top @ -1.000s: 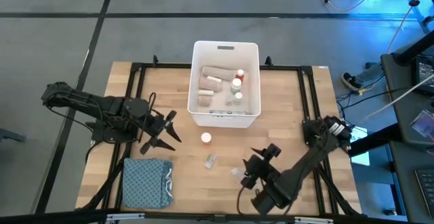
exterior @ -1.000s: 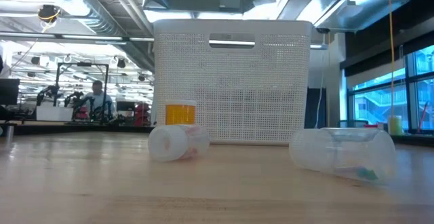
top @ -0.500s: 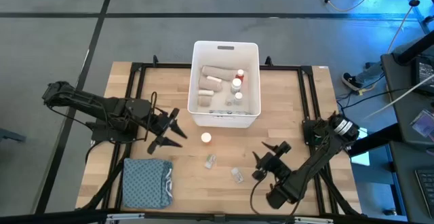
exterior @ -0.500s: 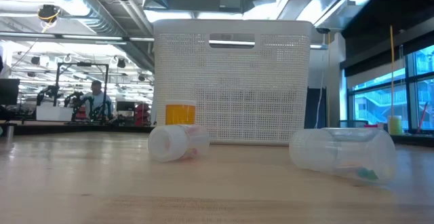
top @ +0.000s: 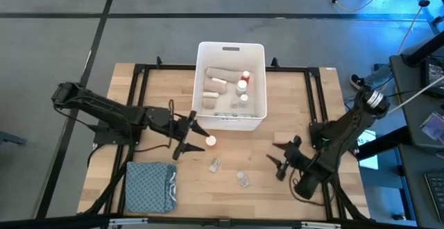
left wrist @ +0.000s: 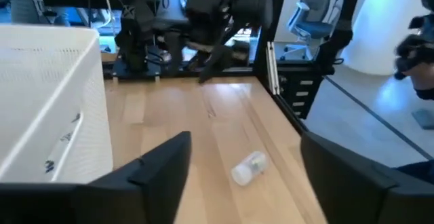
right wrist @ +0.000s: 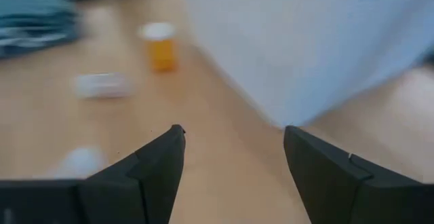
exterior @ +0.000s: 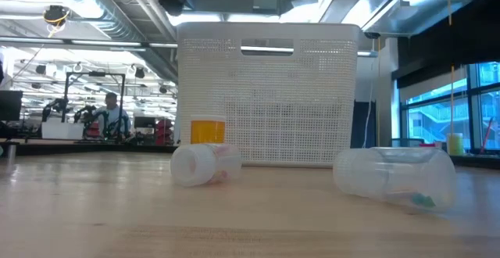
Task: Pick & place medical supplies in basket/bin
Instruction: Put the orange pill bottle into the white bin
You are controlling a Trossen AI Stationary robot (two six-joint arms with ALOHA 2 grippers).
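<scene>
The white bin point(top: 231, 121) stands at the table's far middle with bandage rolls and bottles point(top: 241, 85) inside. Three supplies are on the wood in front of it: an orange bottle with a white cap point(top: 210, 141) standing upright, and a clear vial point(top: 216, 164) and a second clear vial point(top: 242, 179) lying on their sides. My left gripper point(top: 194, 137) is open just left of the orange bottle; in its wrist view a vial point(left wrist: 247, 168) lies ahead between the fingers. My right gripper point(top: 284, 159) is open, right of the vials, empty point(right wrist: 232, 132).
A folded blue-grey cloth point(top: 150, 186) lies at the table's near left corner. Black frame rails point(top: 316, 97) run along the table's sides. Bare wood lies between the two grippers and along the near edge. A person shows far off in the room point(exterior: 113, 113).
My left gripper has moved toward the table's right edge, up to the orange bottle. My right gripper has drawn back from the nearer vial toward the table's right edge, staying open. The bottle and vials lie where they were.
</scene>
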